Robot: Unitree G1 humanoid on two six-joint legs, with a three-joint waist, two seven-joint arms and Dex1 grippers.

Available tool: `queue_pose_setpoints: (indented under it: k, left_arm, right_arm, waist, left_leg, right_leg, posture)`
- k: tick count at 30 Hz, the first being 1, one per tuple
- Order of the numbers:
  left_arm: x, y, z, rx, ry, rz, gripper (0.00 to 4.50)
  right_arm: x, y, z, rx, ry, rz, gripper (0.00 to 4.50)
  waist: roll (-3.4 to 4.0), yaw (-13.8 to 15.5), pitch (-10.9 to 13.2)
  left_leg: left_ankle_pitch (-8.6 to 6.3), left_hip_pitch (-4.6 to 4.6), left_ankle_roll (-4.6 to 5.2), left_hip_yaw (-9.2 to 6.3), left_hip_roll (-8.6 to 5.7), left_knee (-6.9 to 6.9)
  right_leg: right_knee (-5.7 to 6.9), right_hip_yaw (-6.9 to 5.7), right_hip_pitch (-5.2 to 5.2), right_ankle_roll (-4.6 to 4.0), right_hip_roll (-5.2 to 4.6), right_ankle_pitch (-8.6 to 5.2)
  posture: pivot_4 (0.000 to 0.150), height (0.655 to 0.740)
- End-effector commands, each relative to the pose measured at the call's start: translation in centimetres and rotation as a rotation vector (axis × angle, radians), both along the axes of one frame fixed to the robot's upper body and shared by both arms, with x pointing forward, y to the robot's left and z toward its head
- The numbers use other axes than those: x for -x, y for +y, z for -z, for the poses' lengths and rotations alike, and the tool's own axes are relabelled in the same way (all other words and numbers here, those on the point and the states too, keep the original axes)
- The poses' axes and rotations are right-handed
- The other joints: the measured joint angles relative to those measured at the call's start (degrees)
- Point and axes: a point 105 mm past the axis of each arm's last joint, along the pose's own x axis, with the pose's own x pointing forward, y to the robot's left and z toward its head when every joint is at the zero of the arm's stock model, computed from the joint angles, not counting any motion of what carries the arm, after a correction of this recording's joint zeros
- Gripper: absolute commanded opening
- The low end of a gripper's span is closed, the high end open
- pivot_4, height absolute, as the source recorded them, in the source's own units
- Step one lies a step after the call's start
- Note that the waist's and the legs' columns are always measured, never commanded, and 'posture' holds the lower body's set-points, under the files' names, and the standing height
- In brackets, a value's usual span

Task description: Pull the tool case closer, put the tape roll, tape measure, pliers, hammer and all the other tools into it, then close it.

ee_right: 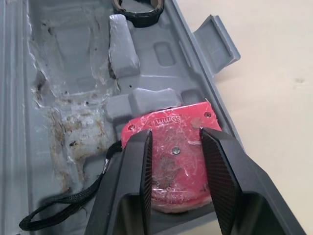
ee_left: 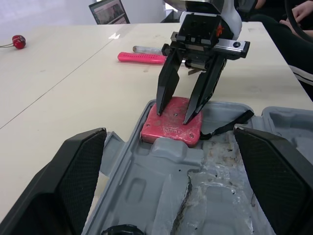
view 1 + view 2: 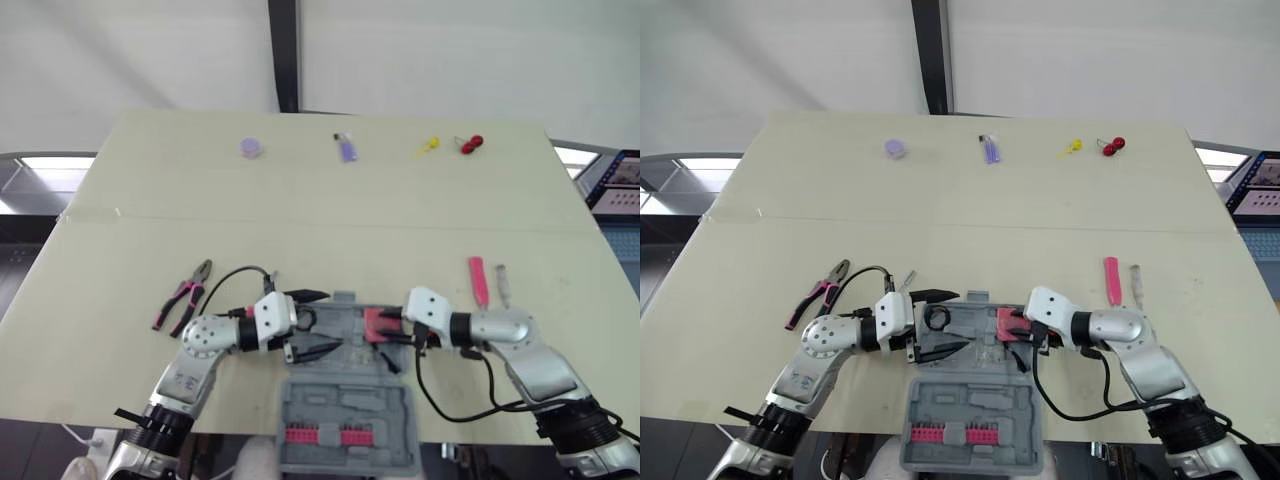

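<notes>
The grey tool case lies open at the table's front edge, its lid with pink bits nearest me. A red tape measure rests in the tray's right end, its black strap trailing inside. My right gripper is partly closed, its fingertips set on the tape measure's top face. The left gripper hangs open over the tray's left part, just beside the black tape roll. Pink-handled pliers lie on the table left of the case.
A pink-handled screwdriver and a slim grey tool lie right of the case. Along the far edge sit a purple disc, a purple item, a yellow piece and a red one.
</notes>
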Motion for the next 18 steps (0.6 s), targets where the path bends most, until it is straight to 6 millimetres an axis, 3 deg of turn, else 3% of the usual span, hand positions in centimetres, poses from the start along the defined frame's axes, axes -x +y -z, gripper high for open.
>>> queue_pose_setpoints:
  k: [1, 11, 18]
  left_arm:
    - [0.0, -0.1, -0.7, 0.016, -0.022, 0.005, 4.50]
    - [-0.1, 0.1, -0.8, 0.011, -0.019, 0.003, 4.50]
    - [-0.1, 0.2, -0.9, 0.011, -0.019, 0.003, 4.50]
  right_arm:
    - [0.0, -0.5, 1.6, -0.003, 0.033, 0.031, 1.65]
    - [0.7, -1.2, 6.0, -0.043, 0.149, 0.089, 1.65]
    - [1.1, -0.8, 7.7, -0.117, 0.182, 0.106, 1.65]
  waist:
    - [-0.02, 0.0, 0.0]
    - [-0.25, 0.0, -0.3]
    - [-0.46, -0.1, -0.9]
  left_leg:
    - [0.00, 0.03, 0.00, 0.00, 0.00, 0.00]
    - [0.00, 0.16, 0.00, 0.00, 0.01, -0.03]
    - [0.00, 0.27, 0.00, 0.00, 0.02, -0.07]
  right_leg:
    - [0.00, 0.00, 0.03, 0.00, 0.00, 0.00]
    - [-0.01, 0.01, 0.16, 0.00, 0.00, 0.00]
    - [-0.05, 0.00, 0.29, 0.00, 0.02, 0.00]
  posture:
    - [0.150, 0.7400]
    - [0.150, 0.7400]
    - [0.150, 0.7400]
